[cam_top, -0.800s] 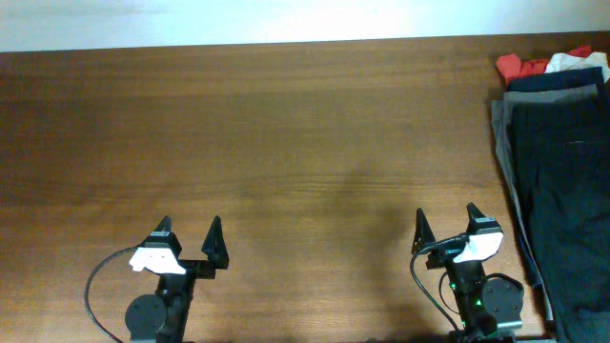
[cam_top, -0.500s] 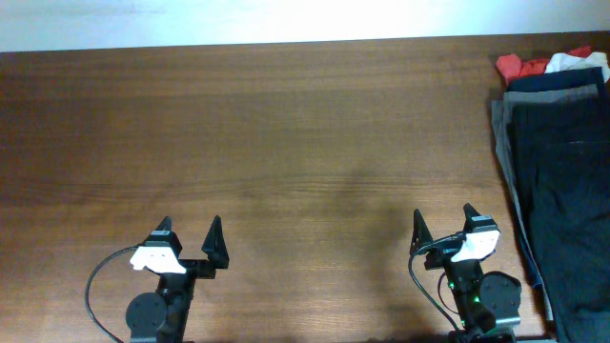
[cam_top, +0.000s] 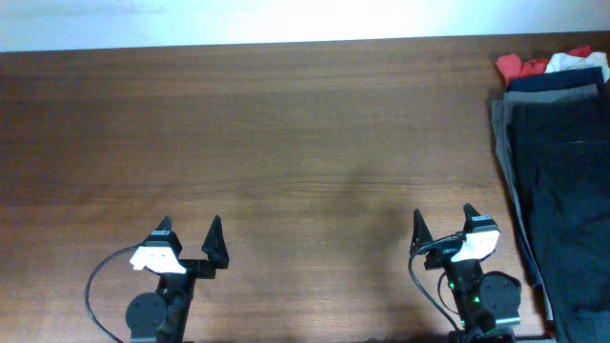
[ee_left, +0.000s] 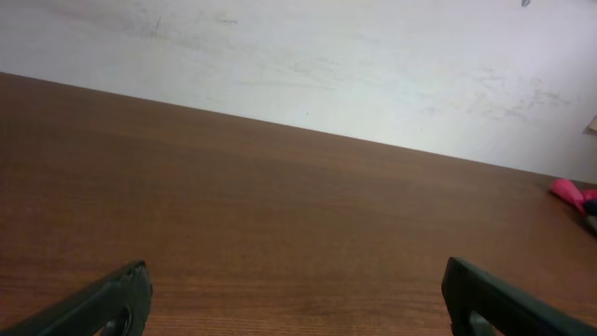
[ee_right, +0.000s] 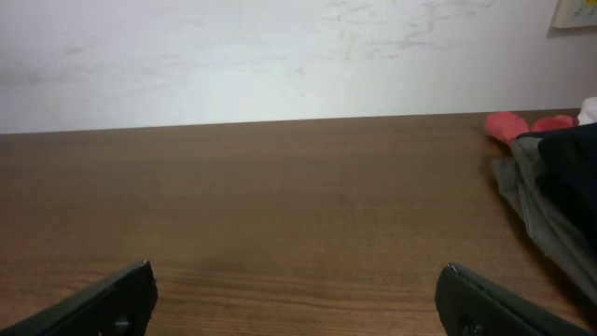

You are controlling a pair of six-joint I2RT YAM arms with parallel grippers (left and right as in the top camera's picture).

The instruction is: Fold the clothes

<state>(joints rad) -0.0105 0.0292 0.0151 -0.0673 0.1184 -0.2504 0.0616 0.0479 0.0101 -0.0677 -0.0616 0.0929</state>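
A stack of clothes lies along the table's right edge. Black shorts lie on top, over a grey garment and a navy one, with red and white pieces at the far end. The stack shows at the right of the right wrist view. My left gripper is open and empty near the front edge, far left of the clothes. My right gripper is open and empty, a little left of the stack. Both show open in the wrist views.
The brown wooden table spans the view, with a white wall beyond its far edge. A red bit of cloth shows at the far right of the left wrist view.
The right gripper has barely moved. The left arm and the clothes have not moved.
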